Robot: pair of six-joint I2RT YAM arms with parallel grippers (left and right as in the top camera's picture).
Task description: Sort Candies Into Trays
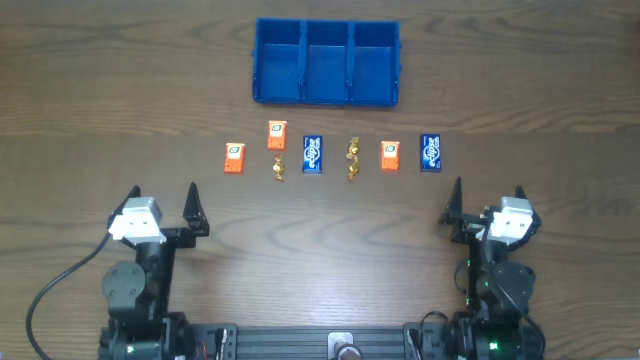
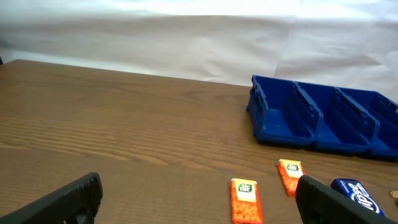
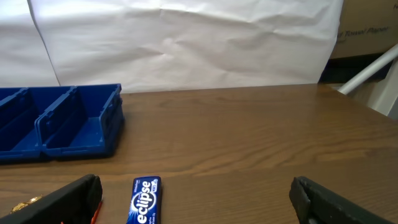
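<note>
Brown wood-grain table [image 1: 560,80], white sheeting [image 3: 186,43] hung behind its far edge. Up at the middle of that far edge: blue plastic three-compartment tray [image 1: 326,100], long side running along the edge.

Between tray and near edge, strung across the table's middle in a loose row, all flat on the wood and apart from one another:
- first orange rectangular candy box [image 1: 234,158], nearest the left edge
- second orange rectangular candy box [image 1: 277,134], a touch closer to the tray
- small gold-wrapped candy [image 1: 279,167], just on its near side
- blue rectangular gum pack [image 1: 313,153]
- two more gold-wrapped candies, one behind the other
- third orange rectangular candy box [image 1: 390,155]
- second blue rectangular gum pack [image 1: 431,152], nearest the right edge

All eight outside the tray.

Down toward the near edge, on the left side: left gripper [image 1: 165,192], black fingers spread wide, holding nothing. Same story on the right side: right gripper [image 1: 488,190], fingers wide apart, nothing between them. Both well short of the candy row.
</note>
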